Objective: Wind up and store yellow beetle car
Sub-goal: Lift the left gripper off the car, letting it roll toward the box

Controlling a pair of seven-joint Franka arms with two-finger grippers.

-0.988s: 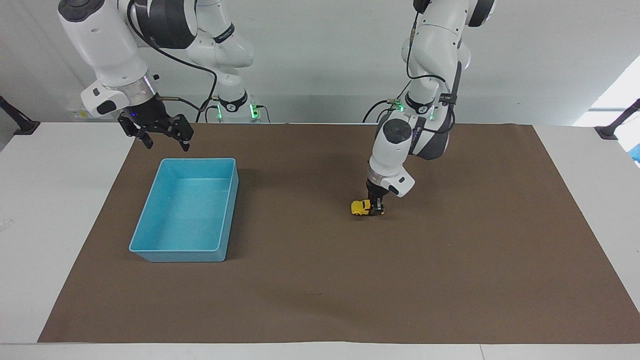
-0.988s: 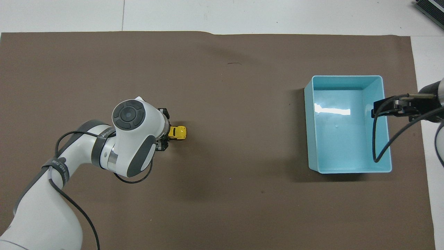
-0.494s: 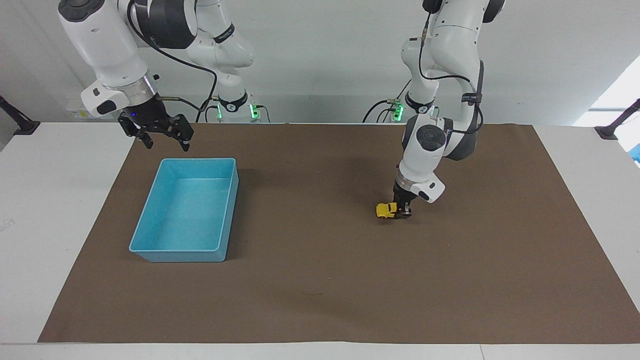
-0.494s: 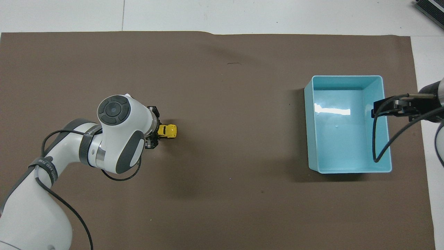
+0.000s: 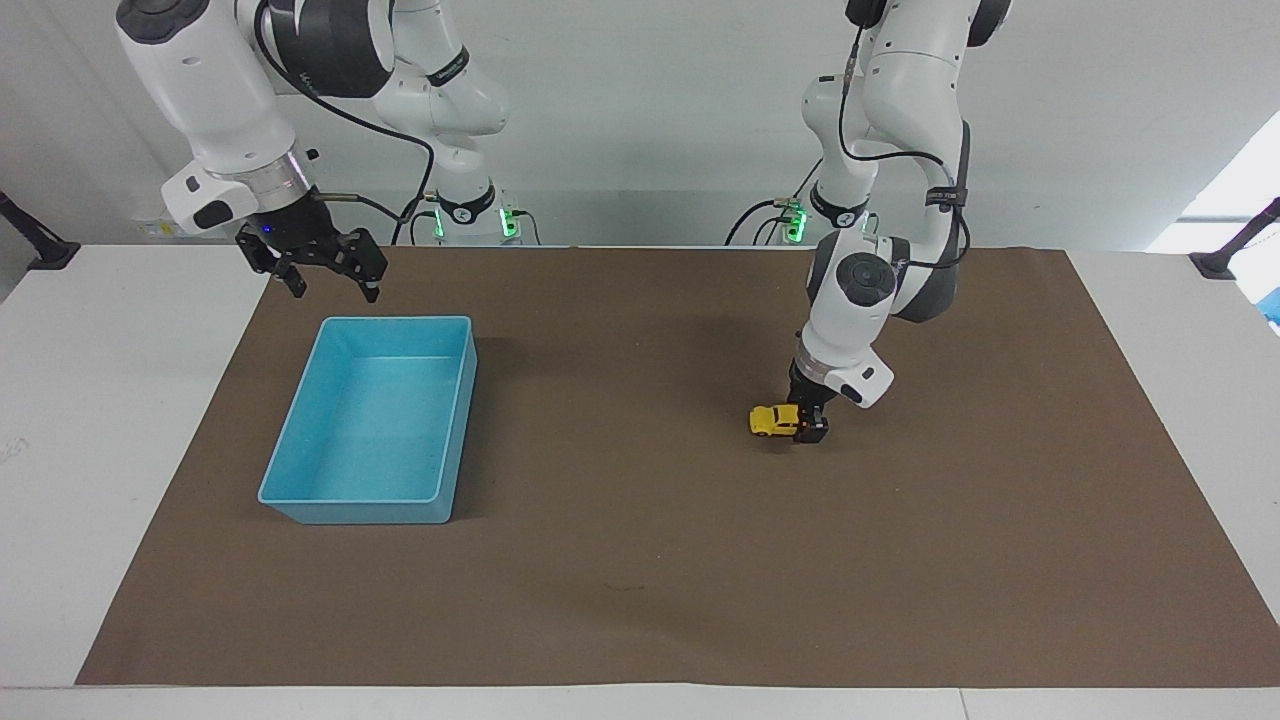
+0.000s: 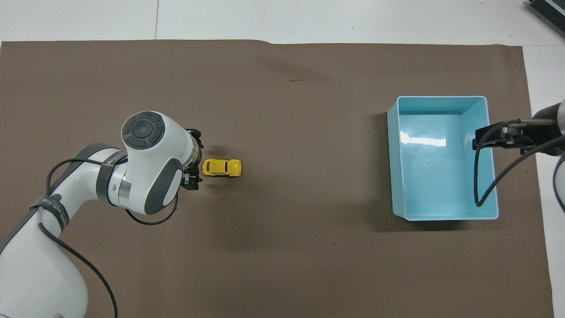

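Note:
The yellow beetle car [image 5: 772, 421] [image 6: 222, 167] stands on its wheels on the brown mat, toward the left arm's end, pointing at the blue bin [image 5: 400, 320] [image 6: 441, 98]. My left gripper [image 5: 812, 428] [image 6: 194, 164] is low at the mat right at the car's rear, open and holding nothing; a small gap shows between it and the car in the overhead view. My right gripper [image 5: 333, 290] [image 6: 479, 137] waits open and empty, raised over the bin's rim at the right arm's end.
The brown mat [image 5: 640, 560] covers most of the white table. The bin has nothing in it. Bare mat lies between the car and the bin.
My left gripper dragged the car backward toward the left arm's end, then opened. The car now stands free, a little toward the bin. The right arm has not moved.

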